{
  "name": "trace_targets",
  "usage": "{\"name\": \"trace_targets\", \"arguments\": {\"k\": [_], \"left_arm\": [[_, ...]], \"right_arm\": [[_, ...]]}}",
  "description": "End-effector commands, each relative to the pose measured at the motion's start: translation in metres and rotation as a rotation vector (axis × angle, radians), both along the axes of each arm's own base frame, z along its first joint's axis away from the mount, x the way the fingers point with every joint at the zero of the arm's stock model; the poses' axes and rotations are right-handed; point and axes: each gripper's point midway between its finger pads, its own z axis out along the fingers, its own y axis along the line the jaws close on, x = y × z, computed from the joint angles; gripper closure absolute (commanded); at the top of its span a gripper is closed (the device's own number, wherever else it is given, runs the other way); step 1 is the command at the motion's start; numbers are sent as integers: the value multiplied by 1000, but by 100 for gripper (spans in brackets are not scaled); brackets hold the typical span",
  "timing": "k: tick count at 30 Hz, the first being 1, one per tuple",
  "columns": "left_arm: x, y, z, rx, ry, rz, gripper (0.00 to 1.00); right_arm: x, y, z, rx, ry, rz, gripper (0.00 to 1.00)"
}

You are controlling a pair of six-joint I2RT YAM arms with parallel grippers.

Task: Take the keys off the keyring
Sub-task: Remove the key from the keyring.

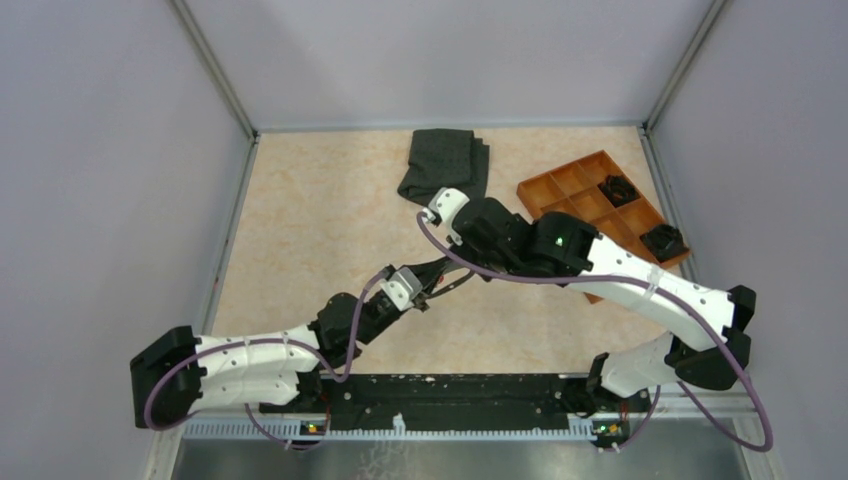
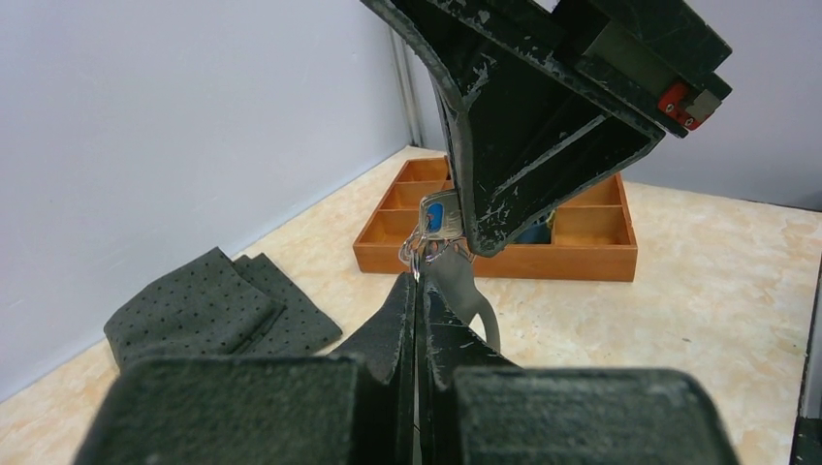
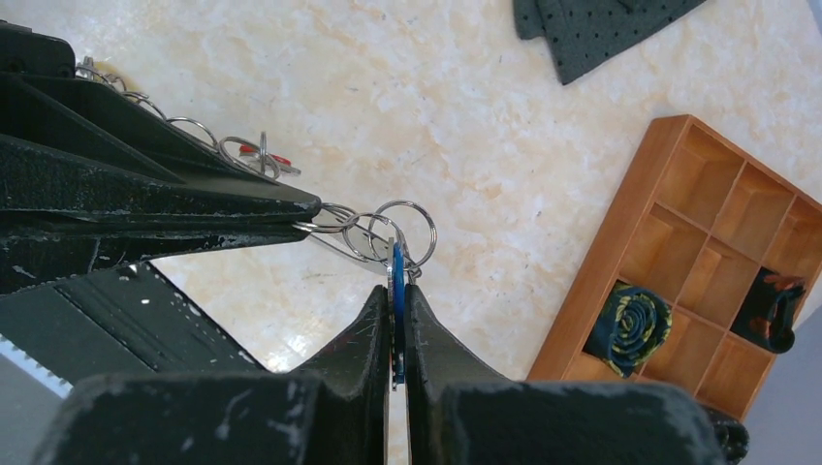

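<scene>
My left gripper [image 1: 428,292] is shut on a thin metal ring of the keyring [image 2: 417,273]; the ring's pale grey loop band [image 2: 467,300] hangs beside its fingers. My right gripper [image 1: 441,272] is shut on a blue-headed key [image 3: 396,276], which also shows in the left wrist view [image 2: 438,219]. Both grippers meet above the table's middle, tip to tip. Linked metal rings [image 3: 390,229] run between the left fingers [image 3: 194,208] and the blue key. A red-headed key [image 3: 274,160] hangs on rings behind the left fingers.
A brown compartment tray [image 1: 575,180] lies at the back right, holding black clumps [image 1: 662,240] and a rolled blue-yellow item [image 3: 635,325]. A folded dark grey cloth [image 1: 445,165] lies at the back centre. Walls enclose the table.
</scene>
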Motion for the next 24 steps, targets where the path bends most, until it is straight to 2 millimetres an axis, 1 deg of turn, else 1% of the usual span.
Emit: {"name": "trace_targets", "arguments": {"k": [1, 4, 7, 11, 16, 21, 24], "left_arm": [[-2, 12, 39, -157, -47, 11, 100], [4, 8, 31, -129, -23, 31, 100], [8, 3, 26, -107, -11, 39, 100], [12, -2, 25, -94, -5, 53, 100], [15, -7, 28, -93, -9, 52, 96], [11, -11, 31, -94, -16, 25, 88], [7, -14, 33, -90, -28, -3, 89]], "right_arm": [[13, -19, 31, 37, -67, -65, 100], [6, -7, 46, 93, -62, -17, 100], [0, 1, 52, 117, -46, 19, 100], [-6, 9, 50, 115, -30, 45, 100], [-6, 12, 49, 114, -28, 45, 100], [-7, 13, 49, 118, -24, 42, 100], [-8, 14, 49, 122, -22, 42, 100]]}}
